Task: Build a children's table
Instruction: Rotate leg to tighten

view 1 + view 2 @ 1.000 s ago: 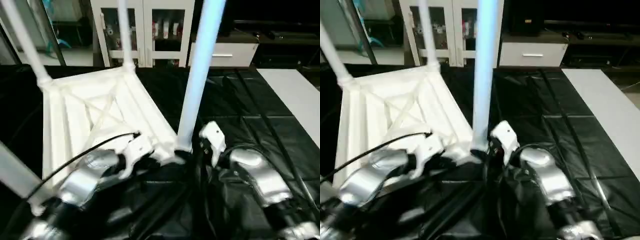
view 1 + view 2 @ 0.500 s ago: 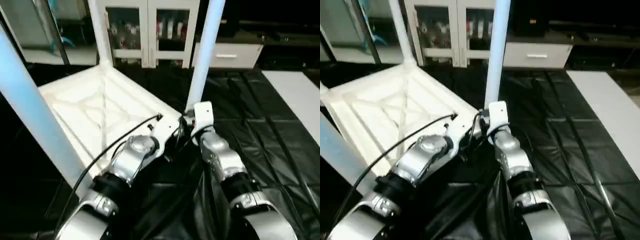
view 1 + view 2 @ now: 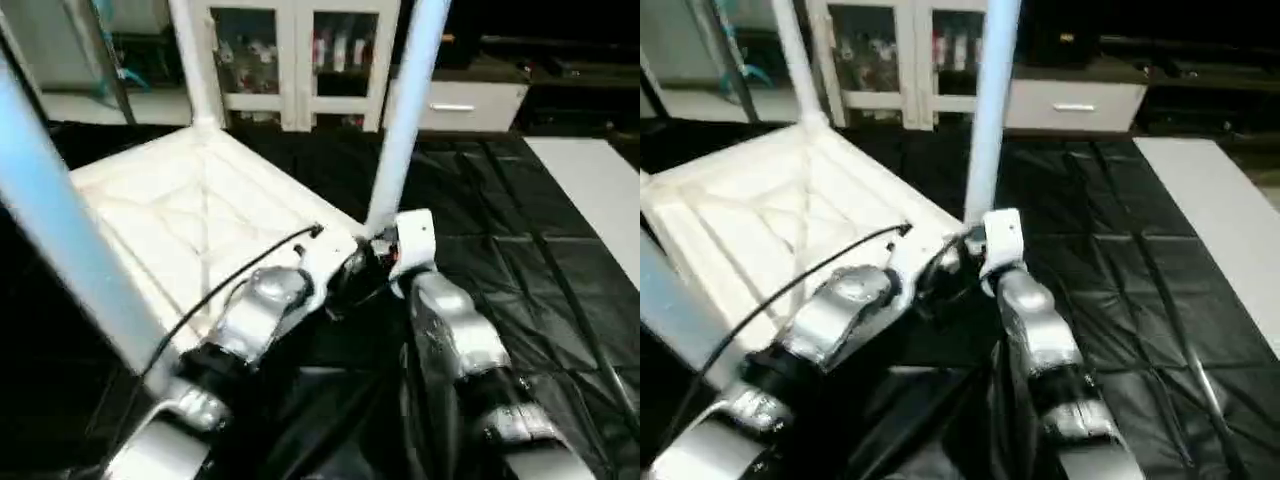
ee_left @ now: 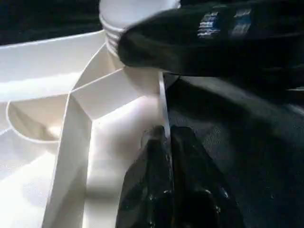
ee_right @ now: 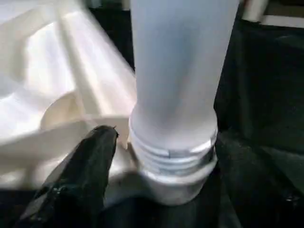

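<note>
- While it lies upside down on the black sheet, the white tabletop shows its X-ribbed underside, and three tube legs can be counted rising from it.
- One leg stands at the tabletop corner nearest the two grippers; a second, the far leg, rises at the corner towards the cabinet; a third, the near leg, crosses the view on the tabletop's left side, large and blurred.
- At the base of the first leg the right wrist view shows a ribbed, threaded collar sitting at the rounded corner socket.
- Both grippers meet at that same corner of the tabletop.
- The left gripper has its two black fingers pressed together on the thin upright rim of the tabletop, just beside the socket.
- The right gripper is at the foot of that leg; one black finger lies against the collar on one side, and it seems closed round the leg, its other finger showing on the other side, though I cannot tell for sure.
- Beyond the tabletop stands one white cabinet with glass doors, and beside it a low white drawer unit.
- To the right of the tabletop, well apart from it, one flat white board lies at the sheet's edge.
</note>
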You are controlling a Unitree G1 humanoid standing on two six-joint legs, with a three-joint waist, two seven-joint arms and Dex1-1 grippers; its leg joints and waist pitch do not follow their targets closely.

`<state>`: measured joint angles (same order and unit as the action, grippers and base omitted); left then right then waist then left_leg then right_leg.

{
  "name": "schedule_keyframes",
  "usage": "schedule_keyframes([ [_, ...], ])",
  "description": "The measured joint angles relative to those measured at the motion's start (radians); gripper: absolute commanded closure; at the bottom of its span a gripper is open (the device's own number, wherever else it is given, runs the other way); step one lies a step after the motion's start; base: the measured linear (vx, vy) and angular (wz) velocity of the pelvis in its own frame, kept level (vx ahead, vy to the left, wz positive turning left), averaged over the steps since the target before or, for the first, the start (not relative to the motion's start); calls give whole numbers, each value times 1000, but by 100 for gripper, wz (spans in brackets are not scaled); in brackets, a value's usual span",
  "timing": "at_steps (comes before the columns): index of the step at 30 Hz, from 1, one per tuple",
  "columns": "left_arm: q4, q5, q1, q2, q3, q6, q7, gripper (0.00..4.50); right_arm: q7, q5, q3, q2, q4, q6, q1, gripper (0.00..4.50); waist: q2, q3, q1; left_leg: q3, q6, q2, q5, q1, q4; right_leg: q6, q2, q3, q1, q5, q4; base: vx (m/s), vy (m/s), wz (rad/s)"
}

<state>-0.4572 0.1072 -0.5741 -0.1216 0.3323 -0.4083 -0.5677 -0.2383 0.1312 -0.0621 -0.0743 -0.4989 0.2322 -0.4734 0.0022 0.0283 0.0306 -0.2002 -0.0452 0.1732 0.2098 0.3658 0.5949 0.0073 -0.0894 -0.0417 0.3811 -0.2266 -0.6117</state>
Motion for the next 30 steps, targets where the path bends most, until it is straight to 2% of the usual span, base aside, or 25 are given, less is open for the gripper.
schedule_keyframes([
  [2,48,-2,26,-40,16,11,-48,450,-66,21,-14,-39,57,42,20,48,1,0,2,0,4,1,-3,1,-1,0,1,-1,2,0,-1,0,0,0],
  [5,149,-23,92,-129,42,48,-181,450,-223,55,-46,-163,195,113,80,22,0,0,11,0,4,2,-3,1,-3,2,1,-2,2,-1,0,0,0,0],
  [6,183,-38,115,-163,49,69,-231,450,-305,62,-75,-234,264,129,108,15,1,1,15,0,1,1,-2,2,-3,3,1,-2,1,-2,1,0,0,0],
  [9,241,-77,153,-218,53,83,-327,450,-449,77,-112,-337,374,153,157,6,0,1,17,-1,-1,1,0,3,-3,3,0,-1,1,-2,2,0,0,0],
  [11,292,-103,184,-254,60,80,-382,450,-541,119,-125,-401,455,182,195,6,0,2,19,-1,0,0,1,3,-3,3,-1,-1,1,-2,3,0,0,0],
  [12,329,-121,205,-279,63,76,-421,450,-615,162,-127,-456,509,215,215,6,0,3,22,-1,0,0,1,4,-3,3,-1,-1,2,-2,3,0,0,0],
  [15,371,-150,230,-309,70,63,-482,450,-724,220,-122,-542,586,266,229,6,-1,4,23,-1,0,0,1,3,-2,3,-1,-1,2,-2,2,0,0,0],
  [17,383,-153,232,-311,80,60,-497,450,-765,226,-125,-562,608,271,231,6,-2,4,23,-1,0,0,1,2,-2,3,-1,-1,1,-2,2,0,0,0],
  [23,393,-153,236,-312,88,60,-510,450,-770,172,-180,-544,563,257,220,6,-3,5,19,-1,-1,0,0,2,-1,3,-1,0,1,-2,0,0,0,0],
  [30,393,-152,236,-312,87,57,-503,450,-778,146,-206,-558,533,257,193,6,-4,5,16,-1,0,1,0,2,1,3,-1,0,1,-2,-3,0,0,0],
])
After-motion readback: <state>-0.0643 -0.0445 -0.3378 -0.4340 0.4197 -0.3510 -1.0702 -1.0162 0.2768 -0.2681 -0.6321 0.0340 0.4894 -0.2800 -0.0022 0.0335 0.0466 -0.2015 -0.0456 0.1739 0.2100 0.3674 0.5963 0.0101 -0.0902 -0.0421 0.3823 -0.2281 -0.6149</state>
